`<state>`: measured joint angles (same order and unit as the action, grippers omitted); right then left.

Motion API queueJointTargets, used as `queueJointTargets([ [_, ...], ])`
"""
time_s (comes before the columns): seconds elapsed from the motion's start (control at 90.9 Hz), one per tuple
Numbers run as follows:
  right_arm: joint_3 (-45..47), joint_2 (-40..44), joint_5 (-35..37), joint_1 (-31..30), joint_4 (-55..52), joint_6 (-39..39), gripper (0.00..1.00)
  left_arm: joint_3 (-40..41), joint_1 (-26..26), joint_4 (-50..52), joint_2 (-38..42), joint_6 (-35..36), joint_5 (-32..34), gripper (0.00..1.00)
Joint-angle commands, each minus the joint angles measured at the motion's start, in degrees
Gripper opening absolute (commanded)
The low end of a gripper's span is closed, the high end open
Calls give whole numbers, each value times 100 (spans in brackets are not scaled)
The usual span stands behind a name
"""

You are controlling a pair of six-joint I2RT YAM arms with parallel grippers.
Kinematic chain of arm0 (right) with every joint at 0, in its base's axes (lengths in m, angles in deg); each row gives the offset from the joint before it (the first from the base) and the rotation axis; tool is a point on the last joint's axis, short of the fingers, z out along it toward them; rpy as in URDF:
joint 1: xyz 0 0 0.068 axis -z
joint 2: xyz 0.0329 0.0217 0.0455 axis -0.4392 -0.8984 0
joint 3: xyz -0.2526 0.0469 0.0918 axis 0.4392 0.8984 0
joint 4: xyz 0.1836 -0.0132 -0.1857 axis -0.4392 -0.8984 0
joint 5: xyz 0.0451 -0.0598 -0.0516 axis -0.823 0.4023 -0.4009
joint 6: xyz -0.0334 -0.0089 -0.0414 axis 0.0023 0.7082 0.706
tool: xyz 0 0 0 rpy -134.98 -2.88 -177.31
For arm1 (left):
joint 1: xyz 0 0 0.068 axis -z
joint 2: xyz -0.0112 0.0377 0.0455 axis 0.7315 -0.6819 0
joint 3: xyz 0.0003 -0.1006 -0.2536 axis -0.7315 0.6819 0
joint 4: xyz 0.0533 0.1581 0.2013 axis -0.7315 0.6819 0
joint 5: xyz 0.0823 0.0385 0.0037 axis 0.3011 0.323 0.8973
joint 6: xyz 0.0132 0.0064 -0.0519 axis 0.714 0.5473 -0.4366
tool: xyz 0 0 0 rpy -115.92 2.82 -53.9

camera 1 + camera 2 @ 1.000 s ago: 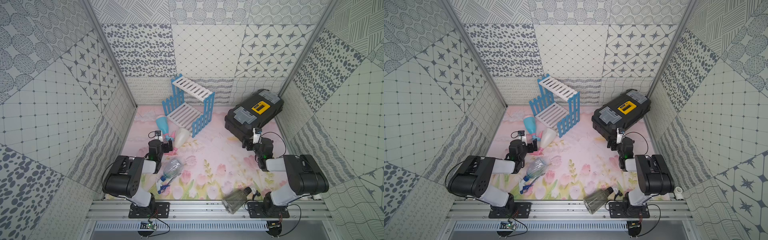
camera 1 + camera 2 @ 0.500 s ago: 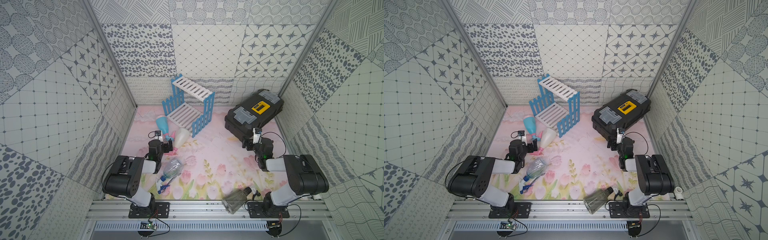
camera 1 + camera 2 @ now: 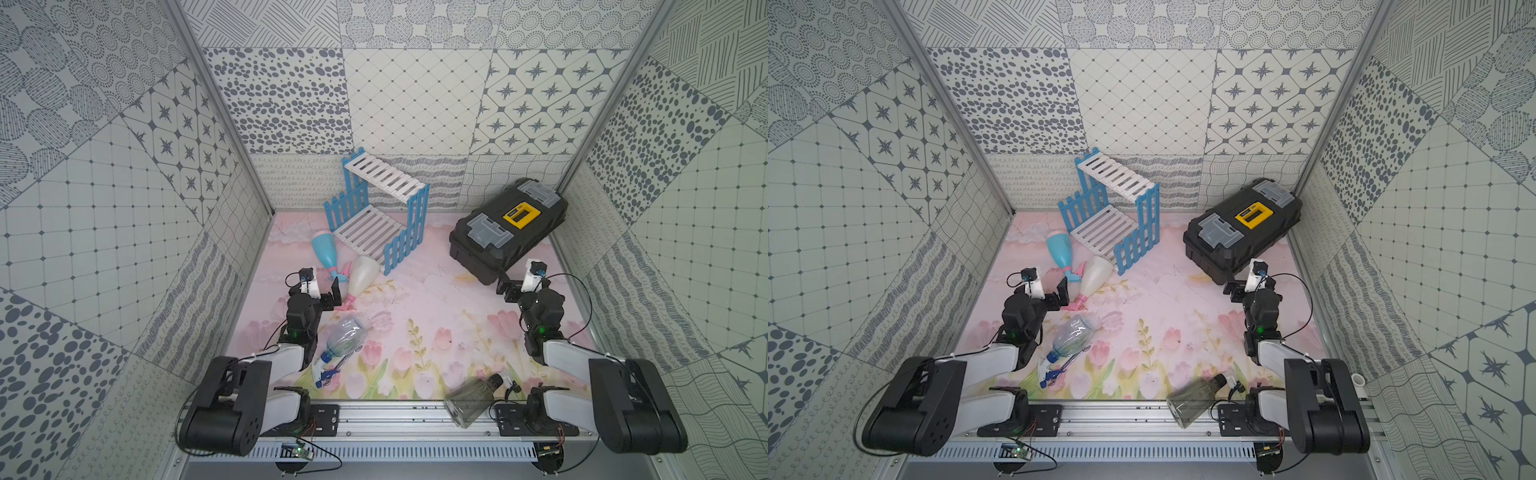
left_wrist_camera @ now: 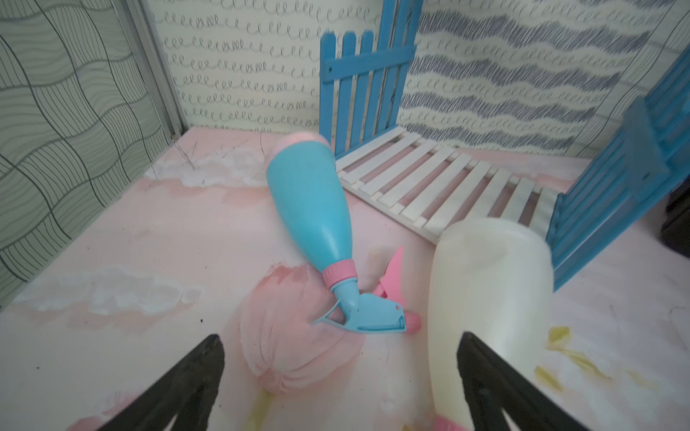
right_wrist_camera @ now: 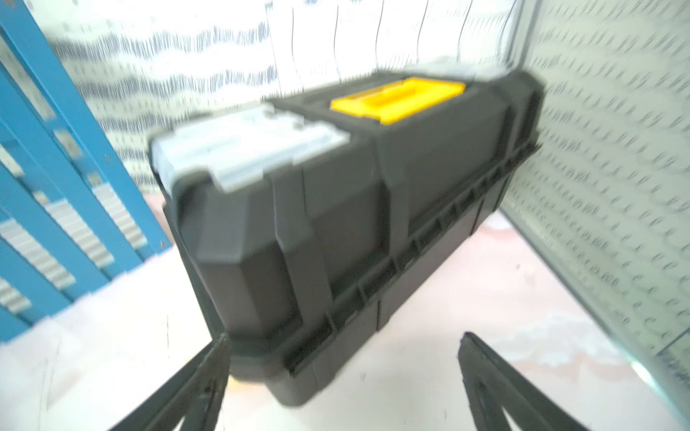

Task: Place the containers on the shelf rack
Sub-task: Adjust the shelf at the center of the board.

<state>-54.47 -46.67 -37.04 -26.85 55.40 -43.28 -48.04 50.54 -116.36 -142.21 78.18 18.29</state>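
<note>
The left hand (image 4: 339, 337) and right hand (image 5: 344, 336) are open. The white plastic spray bottle (image 4: 489, 298), left of centre, looks light and slippery; its fat body seems best to hold.

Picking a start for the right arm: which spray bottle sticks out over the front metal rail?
The smoky grey bottle with the black trigger; its base overlaps the front rail, while the other three lie wholly on the floral mat.

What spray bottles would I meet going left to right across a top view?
light-blue bottle → white bottle → smoky grey bottle. The clear bottle overlaps the first two sideways, so it is left out.
</note>
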Motion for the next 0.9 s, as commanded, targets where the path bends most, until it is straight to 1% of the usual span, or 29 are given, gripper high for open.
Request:
queueJointTargets([
  [0.0, -217, 919, 238, 16, -369, -411, 97, -489, -43, 1718, 1460, -445, -279, 99],
  [0.066, -838, 1435, 153, 18, -1692, -670, 97, -935, -1, 2662, 1931, -645, -402, 99],
  [0.099, -1200, 1581, 109, 15, -2613, -867, 97, -1118, 35, 3043, 2092, -735, -514, 99],
  [0.154, -1784, 1657, -148, 7, -3657, -1060, 97, -1389, 113, 3421, 2321, -841, -838, 99],
  [0.22, -2476, 1506, -610, -141, -4486, -1126, 97, -1716, 206, 3750, 2388, -1037, -1310, 99],
  [0.264, -2866, 1315, -615, -542, -4876, -1135, 97, -2001, 274, 4060, 2347, -1229, -1660, 99],
  [0.319, -3329, 1030, -136, -1277, -5246, -1066, 97, -2317, 341, 4426, 2229, -1444, -2066, 99],
  [0.341, -3487, 872, 153, -1560, -5329, -1021, 97, -2459, 370, 4574, 2173, -1523, -2205, 99],
  [0.374, -3685, 641, 493, -2166, -5370, -997, 97, -2625, 400, 4784, 2111, -1630, -2367, 99],
  [0.429, -3991, 176, 987, -2921, -5301, -1103, 97, -2845, 419, 5160, 2015, -1788, -2524, 99],
  [0.484, -4322, -367, 1377, -3529, -5125, -1215, 97, -3037, 427, 5529, 1993, -1864, -2693, 99],
  [0.561, -4918, -1277, 1881, -4235, -4931, -1225, 97, -3235, 429, 5982, 2007, -1732, -2941, 99],
  [0.66, -5688, -2379, 2191, -4694, -4825, -1444, 97, -3395, 429, 6536, 2091, -1499, -3073, 99],
  [0.781, -6384, -3453, 2398, -4834, -4504, -1718, 97, -3414, 426, 6894, 2171, -1251, -3192, 99],
  [0.891, -7199, -4310, 2644, -4839, -4579, -1776, 97, -3281, 429, 6910, 2170, -1208, -3245, 99],
])
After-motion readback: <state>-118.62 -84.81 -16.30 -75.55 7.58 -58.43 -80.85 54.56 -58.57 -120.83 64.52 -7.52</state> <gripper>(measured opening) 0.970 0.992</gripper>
